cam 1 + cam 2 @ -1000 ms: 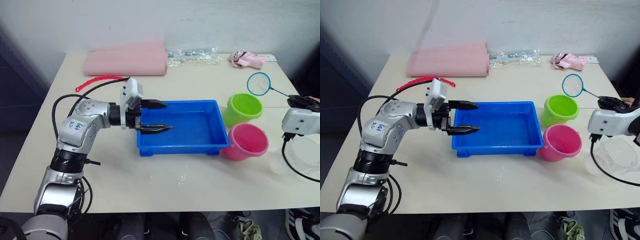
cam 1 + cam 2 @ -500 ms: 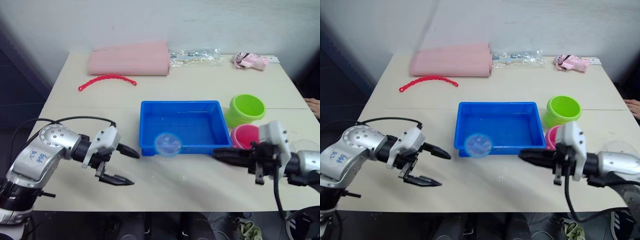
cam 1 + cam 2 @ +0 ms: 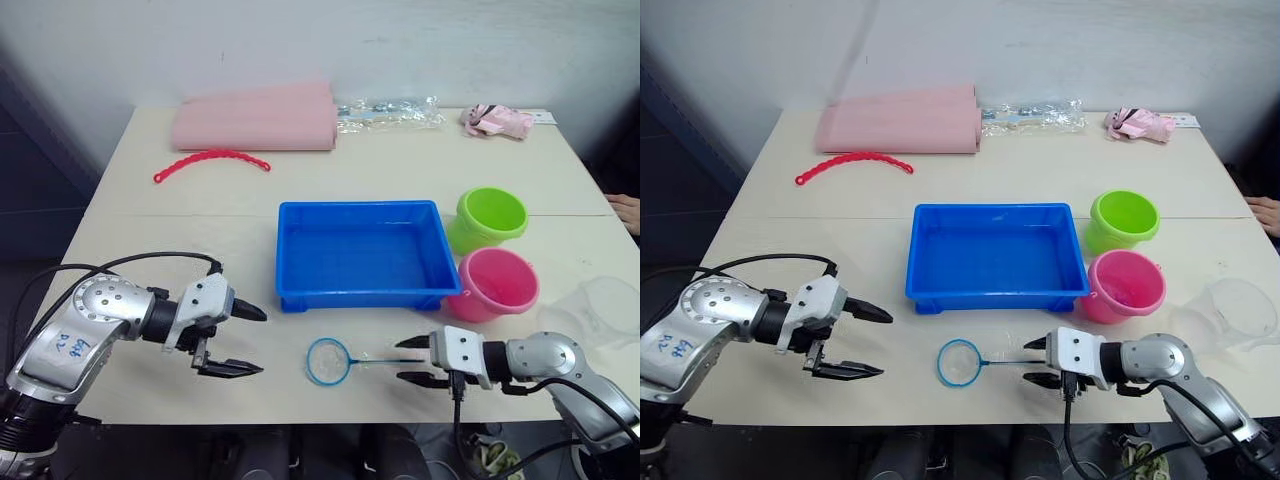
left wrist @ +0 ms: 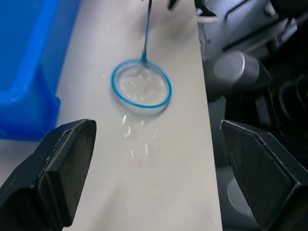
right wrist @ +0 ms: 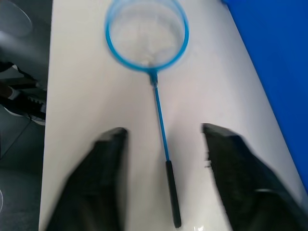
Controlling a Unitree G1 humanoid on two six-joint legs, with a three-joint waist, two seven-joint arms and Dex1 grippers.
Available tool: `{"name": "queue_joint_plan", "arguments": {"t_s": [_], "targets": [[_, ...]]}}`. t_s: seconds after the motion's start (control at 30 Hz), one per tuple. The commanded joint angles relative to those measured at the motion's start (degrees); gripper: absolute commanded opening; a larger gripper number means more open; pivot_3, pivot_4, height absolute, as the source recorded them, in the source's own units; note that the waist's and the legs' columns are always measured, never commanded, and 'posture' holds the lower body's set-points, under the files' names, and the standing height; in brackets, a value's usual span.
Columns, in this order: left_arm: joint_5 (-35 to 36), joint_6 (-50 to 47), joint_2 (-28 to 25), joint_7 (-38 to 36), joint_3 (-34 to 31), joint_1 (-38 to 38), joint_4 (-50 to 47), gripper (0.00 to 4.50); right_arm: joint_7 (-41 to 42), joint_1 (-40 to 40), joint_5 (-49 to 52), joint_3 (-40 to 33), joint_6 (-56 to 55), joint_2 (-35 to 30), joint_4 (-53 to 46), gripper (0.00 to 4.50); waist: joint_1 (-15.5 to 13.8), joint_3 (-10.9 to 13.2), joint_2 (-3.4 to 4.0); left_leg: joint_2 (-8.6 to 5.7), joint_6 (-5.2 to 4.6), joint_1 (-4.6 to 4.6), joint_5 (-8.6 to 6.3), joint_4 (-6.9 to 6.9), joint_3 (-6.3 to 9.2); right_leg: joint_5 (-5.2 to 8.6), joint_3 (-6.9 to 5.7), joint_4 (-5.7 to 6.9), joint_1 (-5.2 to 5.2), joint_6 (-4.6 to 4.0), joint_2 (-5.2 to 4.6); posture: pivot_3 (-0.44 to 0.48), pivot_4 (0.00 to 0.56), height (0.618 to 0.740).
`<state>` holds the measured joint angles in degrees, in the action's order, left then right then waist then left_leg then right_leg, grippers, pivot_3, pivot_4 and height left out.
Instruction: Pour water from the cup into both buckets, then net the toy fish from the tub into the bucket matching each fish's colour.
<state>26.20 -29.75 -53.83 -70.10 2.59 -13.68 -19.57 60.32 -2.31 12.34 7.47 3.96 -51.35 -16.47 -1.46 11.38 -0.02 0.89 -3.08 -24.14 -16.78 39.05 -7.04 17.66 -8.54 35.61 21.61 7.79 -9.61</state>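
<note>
The net lies flat on the table in front of the blue tub, its thin handle pointing at my right gripper. That gripper is open, one finger on each side of the handle's dark end, not gripping it. My left gripper hovers open and empty at the front left, facing the net's hoop. To the tub's right stand the lime green bucket and the pink bucket. The clear cup sits at the far right. The toy fish are out of view.
A folded pink cloth, a red beaded strip, a clear plastic bag and a small pink item lie along the back of the table. A person's hand rests at the right edge.
My right gripper has opened and let go of the net, which now lies on the table in front of the tub. The left arm has pulled back from the tub to the front left.
</note>
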Motion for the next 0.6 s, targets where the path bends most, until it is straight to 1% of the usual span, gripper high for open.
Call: {"name": "queue_joint_plan", "arguments": {"t_s": [0.03, 0.07, 0.1, 0.13, 0.17, 0.2, 0.23, 0.33, 0.4, 0.47, 0.53, 0.6], "targets": [[5.54, -4.08, 0.38, -0.92, -2.97, -2.70, 0.29, 4.50, -0.80, -7.33, 9.50, -14.68, 7.95, -2.87, -9.51, 4.48, -0.08, 0.00, 0.01, 0.00, 0.00, 0.01, 0.00, 0.00, 0.02, 0.00, -0.02, -0.03, -0.04, 0.00, -0.01, 0.000, 0.150, 0.738], [7.02, -5.43, 0.44, -1.27, -3.44, -3.34, 0.45, 4.50, -0.93, -9.38, 11.95, -18.28, 10.37, -3.14, -11.65, 4.48, -0.05, -0.01, -0.01, 0.01, 0.00, 0.02, 0.00, 0.00, 0.01, 0.00, 0.00, -0.03, -0.04, 0.00, 0.00, 0.000, 0.150, 0.738], [9.49, -7.84, 0.54, -1.71, -4.40, -4.75, 1.09, 4.50, -0.97, -12.88, 16.20, -25.38, 14.52, -2.88, -14.64, 4.48, -0.11, 0.01, 0.02, 0.01, 0.00, 0.01, 0.00, 0.02, 0.02, 0.00, -0.01, 0.01, -0.05, 0.00, 0.00, 0.000, 0.150, 0.738], [11.17, -9.58, 0.62, -1.98, -5.09, -5.75, 1.52, 4.50, -1.08, -15.40, 19.28, -30.44, 17.58, -2.72, -16.82, 4.48, -0.32, 0.01, 0.03, 0.02, -0.01, 0.04, 0.00, 0.00, 0.06, 0.00, -0.02, -0.01, -0.10, 0.00, 0.00, 0.000, 0.150, 0.738], [12.69, -11.08, 0.40, -2.74, -5.75, -7.29, 2.79, 4.50, -1.25, -18.56, 22.72, -38.10, 21.15, -1.70, -18.27, 4.48, -0.24, -0.01, -0.01, 0.02, 0.00, 0.01, 0.00, 0.00, 0.14, 0.00, -0.07, -0.01, -0.09, 0.00, 0.00, 0.000, 0.150, 0.738], [13.71, -12.12, 0.21, -3.26, -6.19, -8.35, 3.68, 4.50, -1.47, -20.77, 25.19, -43.47, 23.79, -1.03, -19.32, 4.48, -0.27, -0.01, -0.02, 0.03, 0.00, 0.05, 0.00, 0.00, 0.14, 0.00, -0.07, 0.00, -0.13, -0.01, 0.02, 0.000, 0.150, 0.738], [14.14, -12.61, -0.14, -4.31, -6.50, -9.72, 5.81, 4.50, -1.70, -23.14, 27.14, -50.23, 26.22, 0.15, -19.11, 4.48, -0.35, -0.02, -0.02, 0.03, 0.00, 0.04, 0.00, 0.01, 0.14, 0.00, -0.09, -0.01, -0.13, 0.00, 0.03, 0.000, 0.150, 0.738], [13.14, -11.55, -0.89, -7.00, -6.13, -12.82, 11.29, 4.50, -1.63, -28.12, 29.85, -63.71, 30.81, 1.94, -17.59, 4.48, -0.25, -0.04, -0.06, 0.01, -0.01, 0.07, 0.00, 0.00, 0.11, 0.00, -0.06, -0.02, -0.16, 0.00, 0.03, 0.000, 0.150, 0.738], [11.63, -9.91, -0.97, -8.48, -5.16, -15.32, 15.13, 4.50, -1.65, -29.99, 30.96, -69.18, 32.83, 2.49, -16.05, 4.48, -0.10, -0.04, -0.07, 0.00, -0.01, 0.09, -0.01, -0.02, 0.05, 0.00, -0.01, -0.02, -0.12, 0.00, 0.03, 0.000, 0.150, 0.738], [9.98, -8.34, -0.54, -9.47, -4.04, -18.33, 19.05, 4.50, -1.97, -31.31, 31.31, -72.65, 34.01, 3.10, -14.48, 4.48, -0.07, -0.04, -0.07, 0.01, -0.01, 0.08, -0.01, -0.05, 0.04, 0.00, 0.00, -0.02, -0.08, 0.00, 0.03, 0.000, 0.150, 0.738], [8.12, -6.33, 0.47, -10.33, -2.74, -21.58, 22.89, 4.50, -1.64, -33.51, 29.82, -74.23, 34.00, 3.91, -13.81, 4.48, -0.09, -0.04, -0.07, 0.01, -0.01, 0.08, -0.01, -0.05, 0.04, 0.00, 0.01, -0.02, -0.07, -0.01, 0.04, 0.000, 0.150, 0.738], [7.96, -5.96, 1.86, -11.32, -1.86, -24.05, 24.48, 4.50, -0.95, -35.48, 28.88, -74.51, 33.05, 4.96, -14.28, 4.48, -0.14, -0.04, -0.07, -0.01, -0.01, 0.08, -0.02, -0.09, 0.02, 0.00, 0.02, -0.06, -0.07, 0.00, 0.03, 0.000, 0.150, 0.738]]}}
